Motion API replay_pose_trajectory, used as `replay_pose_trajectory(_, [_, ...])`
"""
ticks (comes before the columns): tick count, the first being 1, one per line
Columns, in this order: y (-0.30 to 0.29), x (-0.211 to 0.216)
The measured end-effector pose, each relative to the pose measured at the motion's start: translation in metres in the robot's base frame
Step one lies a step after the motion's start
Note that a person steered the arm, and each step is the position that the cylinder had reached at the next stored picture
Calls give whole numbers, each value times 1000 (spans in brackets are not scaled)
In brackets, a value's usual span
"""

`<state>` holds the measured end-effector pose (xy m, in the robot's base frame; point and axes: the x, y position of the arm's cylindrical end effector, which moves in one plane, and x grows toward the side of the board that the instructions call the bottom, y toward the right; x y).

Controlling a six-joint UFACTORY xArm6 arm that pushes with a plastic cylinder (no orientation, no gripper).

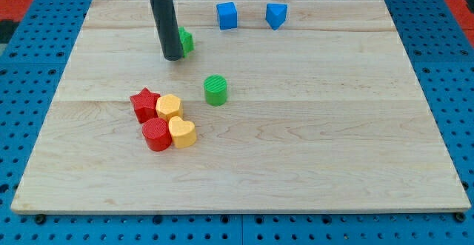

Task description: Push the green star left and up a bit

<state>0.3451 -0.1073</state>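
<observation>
The green star (186, 41) lies near the board's top, left of centre, mostly hidden behind my rod. My tip (172, 57) rests on the board just in front of and to the left of the star, touching or nearly touching it. The rod rises from there out of the view's top.
A green cylinder (215, 89) stands below and right of the tip. A red star (144, 103), a yellow block (169, 106), a red cylinder (156, 135) and a yellow heart (182, 132) cluster at lower left. A blue cube (227, 15) and another blue block (276, 15) sit near the wooden board's top edge (333, 1).
</observation>
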Motion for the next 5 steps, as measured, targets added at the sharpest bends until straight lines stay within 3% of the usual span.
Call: replay_pose_trajectory(5, [9,-45])
